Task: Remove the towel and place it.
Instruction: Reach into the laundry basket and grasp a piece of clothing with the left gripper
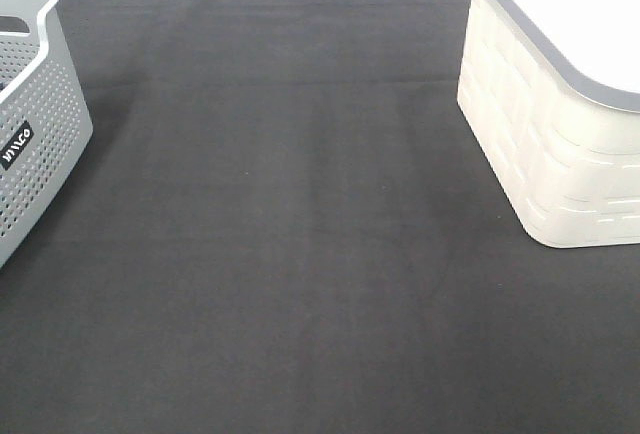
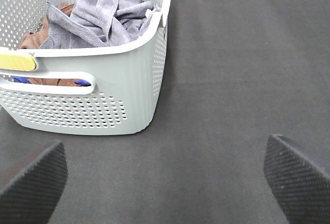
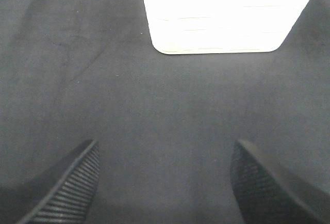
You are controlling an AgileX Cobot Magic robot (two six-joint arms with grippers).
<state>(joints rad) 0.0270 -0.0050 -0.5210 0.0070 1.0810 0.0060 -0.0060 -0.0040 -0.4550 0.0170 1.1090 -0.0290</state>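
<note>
The greyish-lavender towel (image 2: 103, 17) lies crumpled on top of other cloths inside a grey perforated basket (image 2: 129, 79), seen in the left wrist view. The same basket (image 1: 35, 114) stands at the left edge of the exterior high view, where its contents are hidden. My left gripper (image 2: 165, 180) is open and empty above the dark mat, in front of the basket and apart from it. My right gripper (image 3: 165, 182) is open and empty above the mat, short of the white basket (image 3: 227, 17). Neither gripper shows in the exterior high view.
A white lidded basket (image 1: 560, 114) with a grey rim stands at the right. A brown cloth (image 2: 38, 35) also lies in the grey basket, and a yellow item (image 2: 18, 61) is on the outside of its rim. The dark mat (image 1: 300, 234) covers the table between the baskets.
</note>
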